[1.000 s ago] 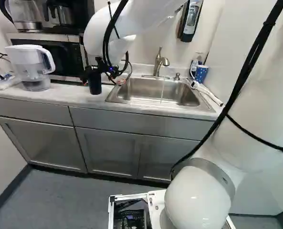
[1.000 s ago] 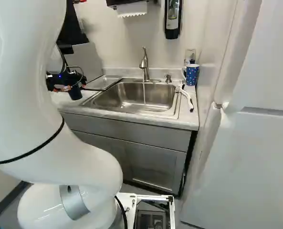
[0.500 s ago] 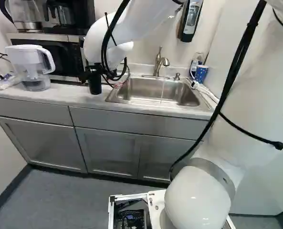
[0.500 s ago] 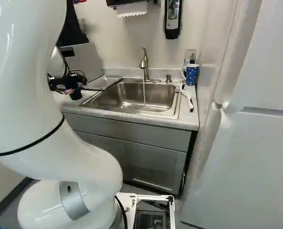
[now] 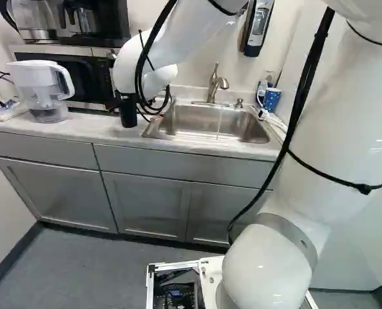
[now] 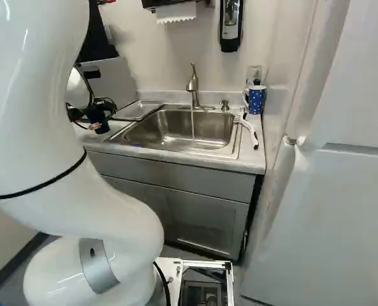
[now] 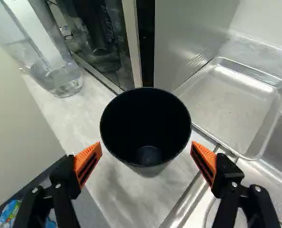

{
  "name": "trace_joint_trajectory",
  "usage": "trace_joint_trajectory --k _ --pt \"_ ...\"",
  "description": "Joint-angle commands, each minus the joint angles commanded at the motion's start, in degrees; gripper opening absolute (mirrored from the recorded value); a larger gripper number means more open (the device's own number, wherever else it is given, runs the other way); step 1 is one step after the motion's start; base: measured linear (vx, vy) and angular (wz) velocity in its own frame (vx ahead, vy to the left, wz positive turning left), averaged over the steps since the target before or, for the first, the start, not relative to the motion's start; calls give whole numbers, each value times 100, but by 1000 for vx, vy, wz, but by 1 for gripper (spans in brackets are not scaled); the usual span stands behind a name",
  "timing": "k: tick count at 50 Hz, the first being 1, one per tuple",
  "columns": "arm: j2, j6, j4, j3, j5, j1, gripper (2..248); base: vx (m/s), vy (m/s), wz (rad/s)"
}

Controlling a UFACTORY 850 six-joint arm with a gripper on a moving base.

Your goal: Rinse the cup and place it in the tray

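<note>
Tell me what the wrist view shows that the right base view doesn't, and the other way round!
Only the wrist view: the see-through pitcher and the inside of the black cup.
Only the right base view: the spotted blue mug, the faucet with water running, and the wall dispenser.
Both: the shiny metal tray and the sink, though the wrist view catches just part of the sink.

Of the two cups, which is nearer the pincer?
The black cup, inside the open pincer; the blue cup with white dots stands across the sink.
</note>
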Motion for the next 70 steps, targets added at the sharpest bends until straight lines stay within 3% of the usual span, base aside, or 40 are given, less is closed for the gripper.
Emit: trace_joint_trajectory --k 70 --pt "-134 0 0 779 2345 -6 247 0 0 0"
